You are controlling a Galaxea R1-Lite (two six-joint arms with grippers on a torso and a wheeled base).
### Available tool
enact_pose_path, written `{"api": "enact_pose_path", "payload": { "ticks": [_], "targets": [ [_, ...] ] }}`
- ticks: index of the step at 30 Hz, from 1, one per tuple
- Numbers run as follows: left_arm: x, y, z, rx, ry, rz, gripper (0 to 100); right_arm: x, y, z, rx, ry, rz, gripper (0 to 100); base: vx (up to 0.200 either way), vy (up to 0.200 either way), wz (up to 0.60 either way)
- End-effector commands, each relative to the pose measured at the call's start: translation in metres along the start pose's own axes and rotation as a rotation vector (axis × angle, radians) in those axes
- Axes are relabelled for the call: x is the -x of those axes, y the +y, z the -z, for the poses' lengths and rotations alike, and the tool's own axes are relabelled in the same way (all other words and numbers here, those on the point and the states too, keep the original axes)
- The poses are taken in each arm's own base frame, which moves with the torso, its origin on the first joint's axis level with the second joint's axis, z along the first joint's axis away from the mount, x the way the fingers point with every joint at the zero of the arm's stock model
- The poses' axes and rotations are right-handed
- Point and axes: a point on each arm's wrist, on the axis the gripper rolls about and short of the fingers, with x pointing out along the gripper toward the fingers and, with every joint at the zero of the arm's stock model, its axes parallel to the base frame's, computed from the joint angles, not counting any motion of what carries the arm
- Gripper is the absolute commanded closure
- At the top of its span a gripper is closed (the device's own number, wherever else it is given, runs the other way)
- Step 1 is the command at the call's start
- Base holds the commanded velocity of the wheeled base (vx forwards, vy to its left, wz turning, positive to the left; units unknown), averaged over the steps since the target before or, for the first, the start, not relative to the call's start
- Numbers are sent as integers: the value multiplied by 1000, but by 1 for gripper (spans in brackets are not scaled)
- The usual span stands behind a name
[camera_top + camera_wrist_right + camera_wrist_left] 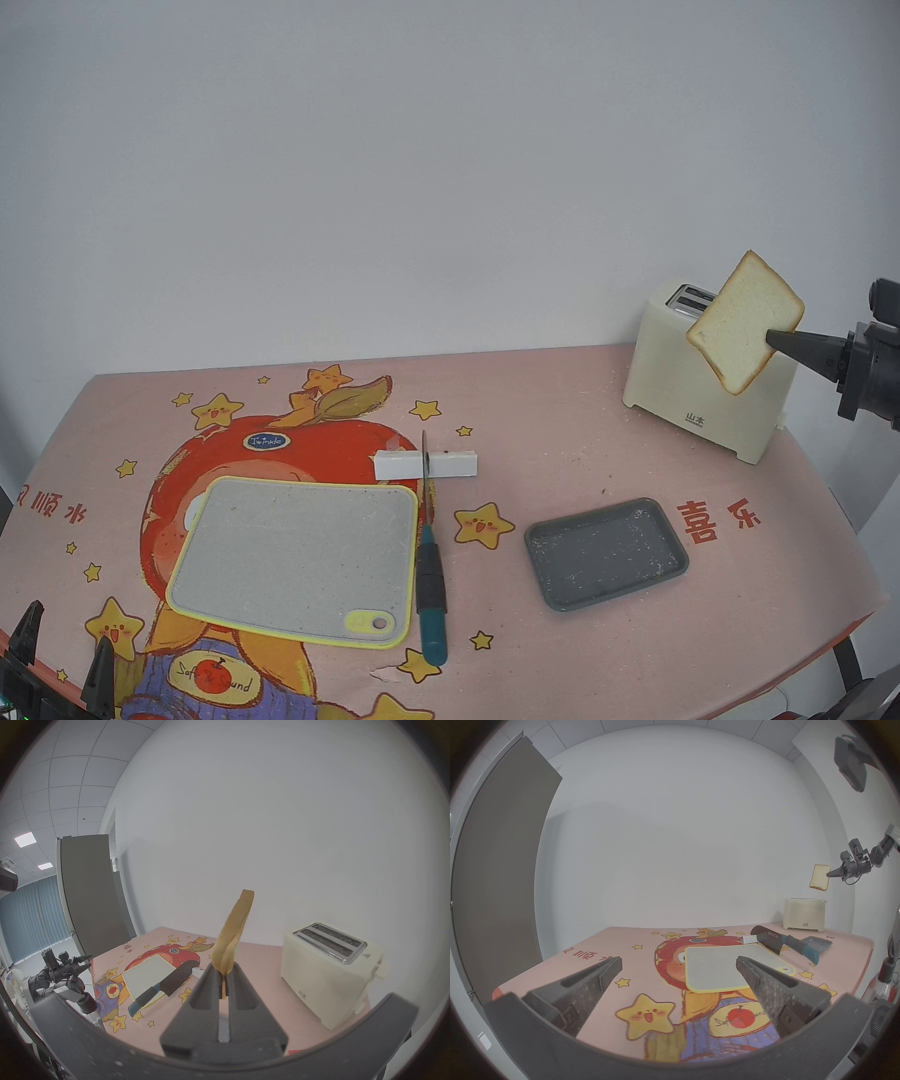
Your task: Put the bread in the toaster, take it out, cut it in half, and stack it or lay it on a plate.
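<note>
Bread (747,322) is hanging in the air just above the toaster (698,394), clear of it and tilting, with one corner pointing down toward the toaster's front. The right gripper (771,335) is holding the slice by the edge facing away from the table's middle. Its two fingers are pressing close together with only the slice between them. The toaster is standing upright at the far right corner of the cloth (581,412), its two slots facing up.

The plate (600,514), a grey rectangular tray, is lying nearer the robot than the toaster and a little to the toaster's left, apart from it, with crumbs lying on it. The knife (429,572) is lying farther left of the toaster than the plate. Its blade is resting across a small white block (403,463) and its teal handle is pointing toward the robot. The board (295,553) is lying just beside the knife, on the side away from the toaster; whether the two are touching I cannot tell.

The left gripper (678,961) is hovering over the near left corner of the cloth, well apart from the toaster, its fingers spreading wide and gripping nothing.
</note>
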Motion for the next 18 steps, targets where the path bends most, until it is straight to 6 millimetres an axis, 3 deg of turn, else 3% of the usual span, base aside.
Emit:
{"api": "enact_pose_path", "payload": {
  "ticks": [1,7,13,15,18],
  "targets": [
    [0,0,5,0,1,0,0,0,0,0,-1,1,-1,100,0,0,0],
    [0,0,5,2,1,0,0,0,0,0,-1,1,-1,100,0,0,0],
    [0,0,5,2,1,0,0,0,0,0,-1,1,-1,100,0,-200,0],
    [0,0,5,0,1,0,0,0,0,0,0,0,-1,100,0,0,0],
    [0,0,5,0,1,2,0,0,0,0,0,0,-1,100,0,-200,0]
  ]
}}
